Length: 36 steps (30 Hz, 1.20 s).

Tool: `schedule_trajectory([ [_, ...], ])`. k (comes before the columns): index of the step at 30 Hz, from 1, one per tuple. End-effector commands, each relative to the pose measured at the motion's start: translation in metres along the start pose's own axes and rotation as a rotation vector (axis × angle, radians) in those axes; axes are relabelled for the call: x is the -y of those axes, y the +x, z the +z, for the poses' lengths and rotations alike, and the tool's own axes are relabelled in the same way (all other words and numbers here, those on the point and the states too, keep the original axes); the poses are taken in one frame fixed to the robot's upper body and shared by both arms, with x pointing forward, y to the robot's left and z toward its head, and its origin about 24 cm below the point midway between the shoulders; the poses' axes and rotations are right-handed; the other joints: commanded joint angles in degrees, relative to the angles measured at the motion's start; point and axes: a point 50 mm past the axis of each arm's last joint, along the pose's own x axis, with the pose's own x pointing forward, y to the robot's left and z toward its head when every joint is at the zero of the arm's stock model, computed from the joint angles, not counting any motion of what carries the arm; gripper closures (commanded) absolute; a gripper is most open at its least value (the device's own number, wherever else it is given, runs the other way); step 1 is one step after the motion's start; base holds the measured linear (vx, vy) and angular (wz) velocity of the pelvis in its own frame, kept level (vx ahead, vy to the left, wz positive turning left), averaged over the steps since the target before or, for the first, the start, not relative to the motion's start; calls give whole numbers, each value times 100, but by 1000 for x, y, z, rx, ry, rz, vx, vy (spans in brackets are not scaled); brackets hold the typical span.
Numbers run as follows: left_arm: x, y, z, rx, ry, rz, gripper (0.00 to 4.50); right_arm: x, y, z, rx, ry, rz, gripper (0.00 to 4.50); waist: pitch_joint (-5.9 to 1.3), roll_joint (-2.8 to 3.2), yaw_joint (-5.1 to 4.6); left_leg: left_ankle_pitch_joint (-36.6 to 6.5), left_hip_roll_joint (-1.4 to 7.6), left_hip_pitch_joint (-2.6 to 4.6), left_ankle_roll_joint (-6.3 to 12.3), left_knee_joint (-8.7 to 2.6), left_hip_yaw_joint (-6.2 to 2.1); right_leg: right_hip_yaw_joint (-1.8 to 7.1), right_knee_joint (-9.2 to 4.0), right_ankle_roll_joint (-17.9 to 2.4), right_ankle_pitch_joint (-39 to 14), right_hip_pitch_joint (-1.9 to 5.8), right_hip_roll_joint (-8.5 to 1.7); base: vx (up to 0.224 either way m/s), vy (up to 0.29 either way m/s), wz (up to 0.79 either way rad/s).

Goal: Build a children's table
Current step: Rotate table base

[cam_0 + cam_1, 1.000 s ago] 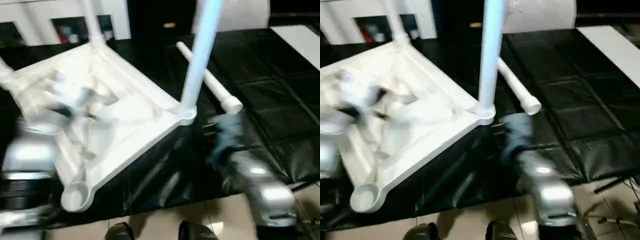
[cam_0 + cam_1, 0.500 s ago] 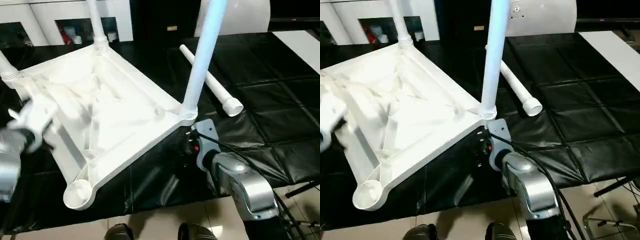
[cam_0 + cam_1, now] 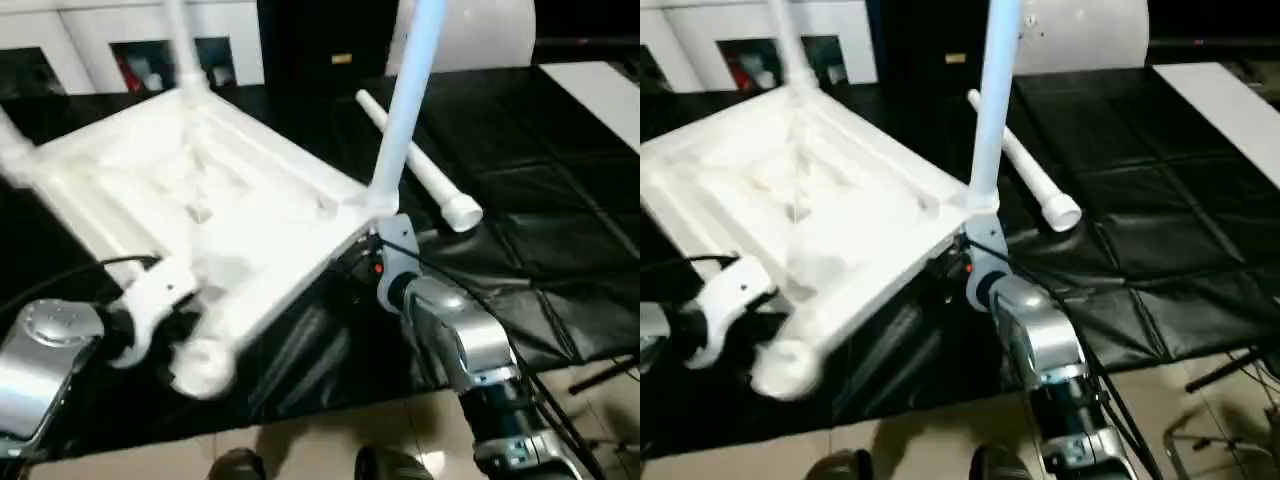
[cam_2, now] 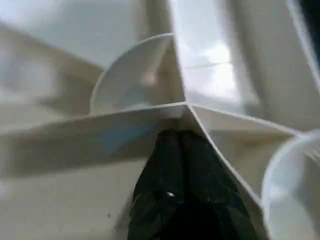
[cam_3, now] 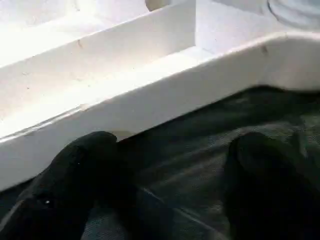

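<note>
Left eye view, black padded surface (image 3: 560, 200), white cabinet (image 3: 130, 40) behind, tiled floor (image 3: 330, 450)

Black quilted mat (image 3: 540, 190) over beige tile floor (image 3: 330, 445); white cabinet (image 3: 100, 40) with dark compartments behind.

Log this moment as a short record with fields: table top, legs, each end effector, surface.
table top: white table top upside down, ribbed underside up, tilted
fitted legs: three stand in corner sockets, e.g. the near right leg
empty socket: near-left corner socket
loose leg: fourth leg lies on the black mat, apart from the top
left end effector: shut, tips against a rib of the underside
right end effector: open, at the top's outer wall, holding nothing
</note>
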Motion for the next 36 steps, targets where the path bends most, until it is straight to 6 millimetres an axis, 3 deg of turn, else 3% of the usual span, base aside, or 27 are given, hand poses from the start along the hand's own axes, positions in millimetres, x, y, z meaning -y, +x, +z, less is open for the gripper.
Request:
schedule_trajectory([
  [1,33,14,21,103,67,-242,448,-9,5,5,16,0,51,0,-371,122,11,-1300,20,48,-241,-393,-12,230,-376,-968,-1100,285,-274,0,0,0],
  [6,42,30,40,183,78,-312,448,-5,8,7,26,-12,47,0,-410,102,-24,-812,-7,-4,-139,-342,7,237,-319,-1103,-401,356,-262,0,0,0],
  [9,44,38,51,230,76,-319,448,-4,9,8,29,-14,44,0,-408,100,-34,-846,-9,9,-89,-329,23,238,-356,-1112,-595,354,-262,0,0,0],
  [11,36,55,67,291,67,-224,448,-2,10,9,36,-24,34,0,-402,104,-19,-920,-6,62,-72,-308,50,246,-391,-1112,-657,310,-238,0,0,0],
  [12,32,61,72,307,64,-180,448,-1,10,10,39,-27,30,0,-421,107,-12,-884,2,59,-65,-304,42,251,-369,-1143,-552,330,-246,0,0,0],
  [14,30,63,74,315,64,-156,448,0,11,11,42,-28,27,0,-424,80,-19,-820,-6,-20,-49,-317,8,227,-343,-1125,-453,399,-255,0,0,0],
  [16,9,72,83,336,62,39,448,4,9,14,66,-34,-4,0,-416,81,-26,-918,-15,1,-11,-305,18,228,-395,-1054,-701,373,-257,0,0,0],
  [17,9,72,83,336,62,46,448,5,9,15,68,-35,-6,0,-414,89,-12,-948,-10,25,7,-296,26,236,-409,-1024,-778,355,-255,0,0,0],
  [18,-3,75,86,344,70,148,448,12,8,22,106,-34,-56,0,-407,80,-15,-925,-3,8,29,-305,17,234,-412,-1023,-757,362,-256,0,0,0],
  [21,-10,74,86,345,79,209,448,24,5,35,151,-32,-147,0,-421,68,-16,-848,-10,-24,-12,-314,-9,217,-387,-977,-794,393,-260,0,0,0],
  [23,-17,70,83,347,83,260,448,37,2,53,189,-68,-222,0,-393,94,-21,-922,-1,22,-41,-303,10,225,-389,-993,-814,326,-238,0,0,0],
  [27,-22,59,86,413,70,301,448,61,-1,76,162,-154,-370,0,-413,96,-15,-790,-17,30,-79,-293,13,218,-345,-1055,-513,331,-213,0,0,0],
  [28,-19,53,91,475,58,273,429,68,1,85,136,-182,-342,0,-352,93,-17,-865,-28,22,-78,-295,22,221,-341,-1123,-456,313,-211,0,0,0],
  [29,-18,50,94,501,60,265,429,70,1,89,137,-174,-298,0,-352,93,-17,-865,-28,22,-78,-295,22,221,-341,-1123,-456,313,-211,0,0,0],
  [30,-15,46,97,528,65,252,417,77,2,94,128,-180,-300,0,-358,75,-18,-880,-21,4,-16,-285,22,229,-327,-1172,-355,335,-223,0,0,0],
  [31,-7,38,100,567,78,216,409,86,4,103,119,-183,-307,0,-291,44,-12,-858,-12,-27,80,-293,30,226,-334,-1248,-286,307,-244,0,0,0],
  [33,-5,35,101,580,83,203,406,89,5,105,112,-187,-314,0,-313,43,-27,-765,-21,-47,141,-280,30,222,-312,-1310,-191,336,-238,0,0,0],
  [34,-1,30,102,590,86,199,406,92,6,109,99,-200,-309,0,-303,36,-20,-568,-20,-60,242,-262,42,231,-283,-1358,118,318,-226,0,0,0],
  [35,3,24,102,597,88,197,397,95,8,111,79,-208,-297,0,-238,34,-22,-482,-18,-87,352,-272,41,216,-282,-1430,282,290,-227,0,0,0],
  [36,6,21,102,600,86,195,381,97,9,113,68,-214,-292,0,-231,29,-38,-522,-5,-93,372,-269,39,210,-262,-1486,259,292,-236,0,0,0],
])
